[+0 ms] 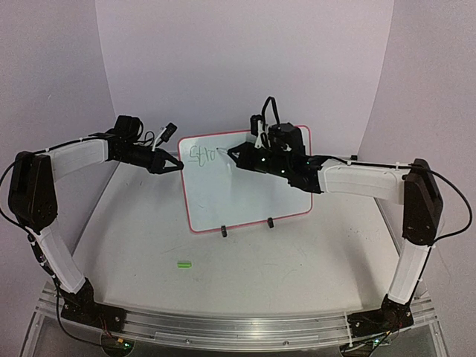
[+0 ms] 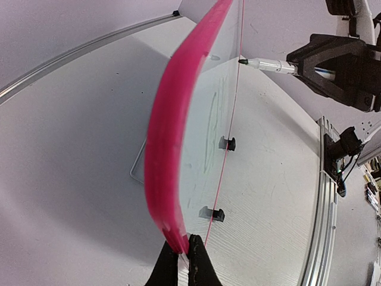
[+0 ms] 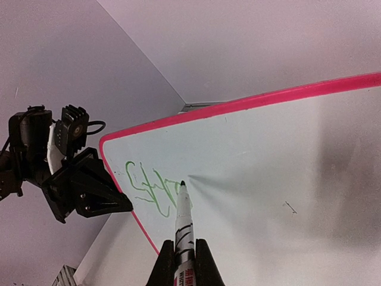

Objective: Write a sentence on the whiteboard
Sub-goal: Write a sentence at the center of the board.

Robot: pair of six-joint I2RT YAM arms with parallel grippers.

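Upright, whiteboard (image 1: 245,197) edge in left gripper (image 1: 177,166), right gripper's (image 3: 183,250) marker (image 3: 183,208) on it

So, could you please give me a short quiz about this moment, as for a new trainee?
1. True or false: the left jaws are shut on the edge of the whiteboard.
2. What do the right jaws hold? A) an eraser B) a marker C) a cloth
3. Fill in: the writing on the board is ___ in colour.

Key: 1 true; 2 B; 3 green.
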